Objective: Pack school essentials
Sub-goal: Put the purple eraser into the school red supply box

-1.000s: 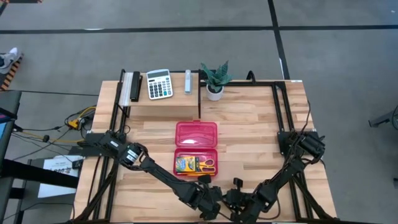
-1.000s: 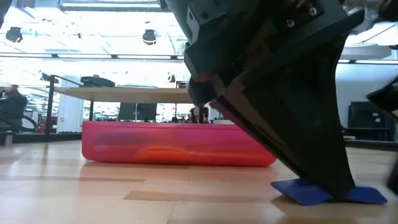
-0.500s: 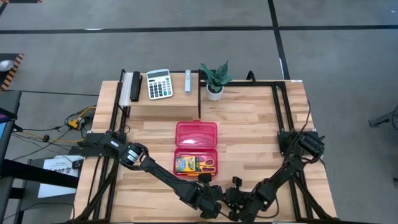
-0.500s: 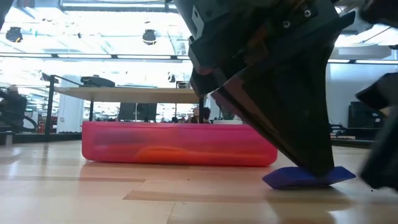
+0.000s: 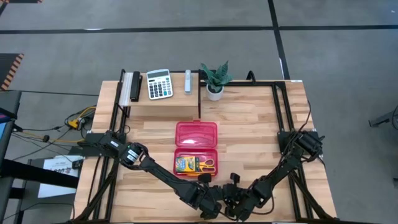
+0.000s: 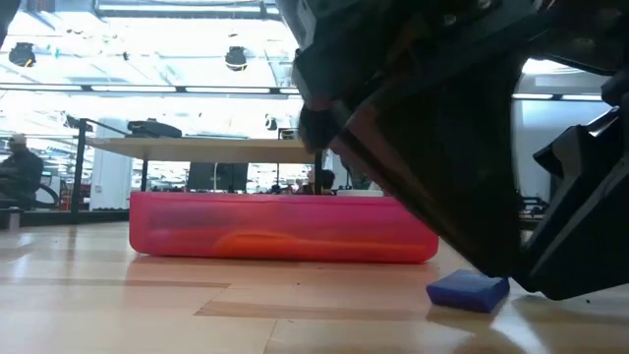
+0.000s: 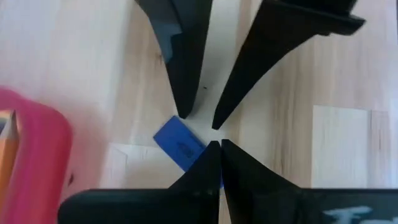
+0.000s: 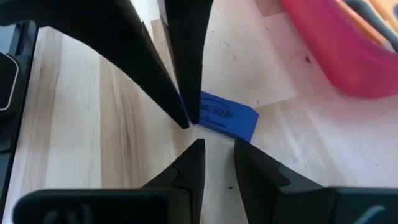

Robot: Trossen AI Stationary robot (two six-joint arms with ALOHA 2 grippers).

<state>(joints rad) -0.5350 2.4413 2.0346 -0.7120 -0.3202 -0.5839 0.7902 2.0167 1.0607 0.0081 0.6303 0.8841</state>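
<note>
Eraser (image 6: 469, 291), small and blue, lies flat on the wooden table (image 5: 249, 124) just beside the near edge of the open pink pencil case (image 5: 196, 149). Left gripper (image 7: 216, 144) has its fingertips pressed together at the eraser's edge, holding nothing. Right gripper (image 8: 216, 151) faces it, fingers slightly parted, tips near the eraser, not gripping it.

Probably a lab: framed wooden table (image 5: 249, 124), concrete floor (image 5: 186, 43), ceiling lights (image 6: 236, 57).

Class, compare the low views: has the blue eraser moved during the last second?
Yes. The blue eraser has slid left toward the pink pencil case and now looks narrower.
</note>
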